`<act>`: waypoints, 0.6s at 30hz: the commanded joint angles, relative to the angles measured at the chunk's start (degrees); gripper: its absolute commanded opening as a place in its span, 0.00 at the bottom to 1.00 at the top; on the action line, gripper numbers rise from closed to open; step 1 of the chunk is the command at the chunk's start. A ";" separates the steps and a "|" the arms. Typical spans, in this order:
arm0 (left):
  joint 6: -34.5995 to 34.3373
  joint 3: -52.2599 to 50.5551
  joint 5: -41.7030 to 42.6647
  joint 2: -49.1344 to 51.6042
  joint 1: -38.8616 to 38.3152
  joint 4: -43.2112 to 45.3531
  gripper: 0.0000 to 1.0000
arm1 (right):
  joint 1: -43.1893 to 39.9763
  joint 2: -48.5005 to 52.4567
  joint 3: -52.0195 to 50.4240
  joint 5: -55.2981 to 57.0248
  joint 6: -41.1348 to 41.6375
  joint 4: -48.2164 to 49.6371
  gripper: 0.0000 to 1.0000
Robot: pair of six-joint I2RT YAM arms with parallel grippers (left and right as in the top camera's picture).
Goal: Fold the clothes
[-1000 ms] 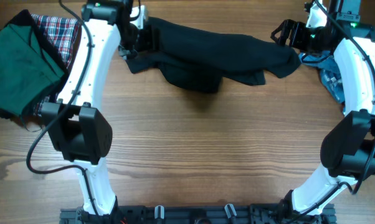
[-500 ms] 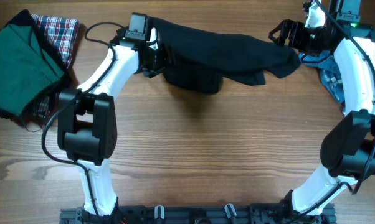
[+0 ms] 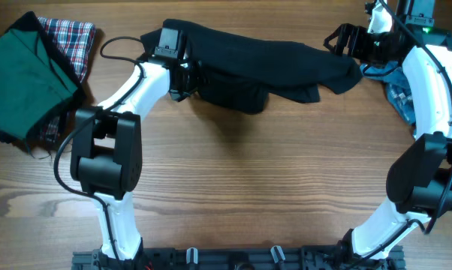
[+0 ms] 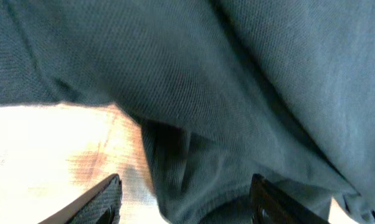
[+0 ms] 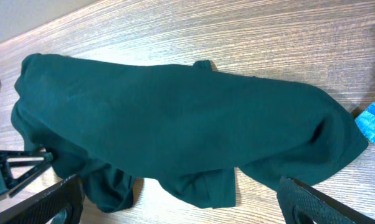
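Observation:
The clothes lie along the table's far edge. A large dark shirt (image 3: 278, 64) is bunched in a long heap. A smaller blue garment (image 3: 397, 94) lies at the far right, partly under the right arm. My left gripper (image 3: 198, 76) is at the shirt's left end. In the left wrist view its jaws (image 4: 186, 182) stand apart, with a fold of the shirt (image 4: 237, 81) between them and bare wood beside the left finger. My right gripper (image 3: 333, 41) hovers by the shirt's right end. It (image 5: 180, 183) is wide open and holds nothing, and the shirt (image 5: 175, 106) is spread beyond it.
A folded green garment (image 3: 19, 79) and a plaid one (image 3: 74, 37) lie at the far left. A corner of the blue garment (image 5: 374, 123) shows at the right edge of the right wrist view. Bare wooden table (image 3: 248, 180) fills the middle and front.
My left arm has come down at the shirt's left end. Its jaws narrowed a little. The shirt's left edge has been pushed in. The right arm has not moved.

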 commanded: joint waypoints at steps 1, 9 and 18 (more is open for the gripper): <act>-1.09 -2.64 -1.25 0.42 -1.57 3.82 0.64 | 0.24 0.85 1.25 -1.36 -1.25 -0.07 0.99; -1.09 -3.19 -3.65 0.42 -4.04 7.13 0.53 | 0.24 0.85 0.90 -1.36 -1.25 -0.11 1.00; -1.07 -3.19 -6.43 1.16 -4.11 7.26 0.10 | 0.24 0.85 0.90 -1.33 -1.29 -0.68 0.99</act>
